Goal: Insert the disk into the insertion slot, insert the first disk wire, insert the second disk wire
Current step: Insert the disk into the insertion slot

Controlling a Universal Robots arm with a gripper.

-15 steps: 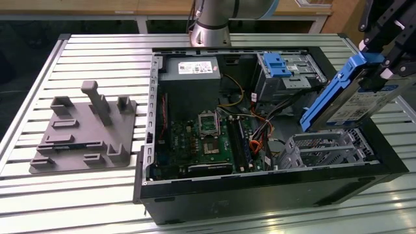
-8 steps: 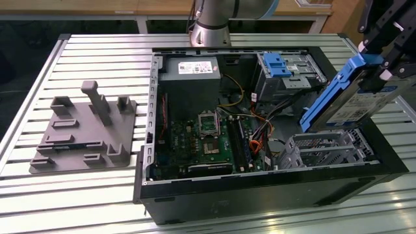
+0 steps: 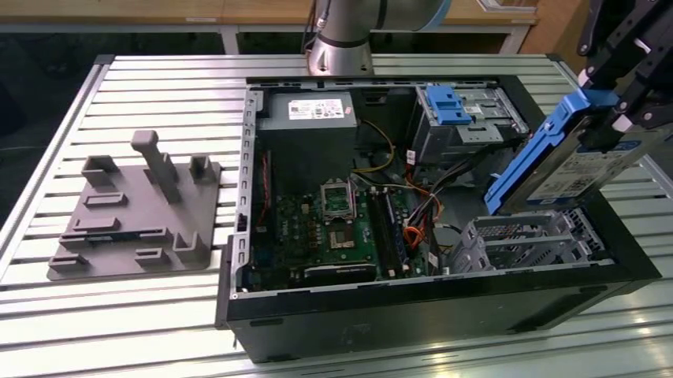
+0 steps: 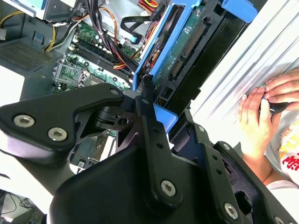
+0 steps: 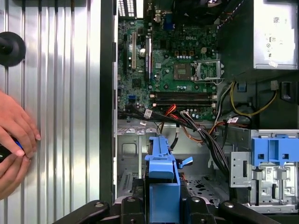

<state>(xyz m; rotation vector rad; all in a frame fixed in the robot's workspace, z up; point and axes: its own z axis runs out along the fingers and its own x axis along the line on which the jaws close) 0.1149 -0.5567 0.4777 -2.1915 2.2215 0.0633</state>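
My gripper (image 3: 620, 106) is shut on the disk (image 3: 573, 169), a silver drive in a bright blue carrier. It holds the disk tilted steeply, above and just off the insertion slot (image 3: 526, 240), the low perforated silver cage at the case's corner on the exterior view's right. In the first wrist view the blue carrier (image 5: 162, 186) sits between the black fingers (image 5: 128, 205), with the slot (image 5: 131, 154) beyond it. In the second wrist view the disk (image 4: 187, 42) shows its green circuit side. A bundle of black, red and orange wires (image 5: 187, 122) lies loose beside the slot.
The open computer case (image 3: 421, 303) holds a motherboard (image 3: 336, 228), a power supply (image 3: 315, 110) and a taller cage with a blue latch (image 3: 447, 106). A grey fixture plate (image 3: 137, 209) lies on the slatted table. A person's hands (image 5: 14, 135) rest on the table beside the case.
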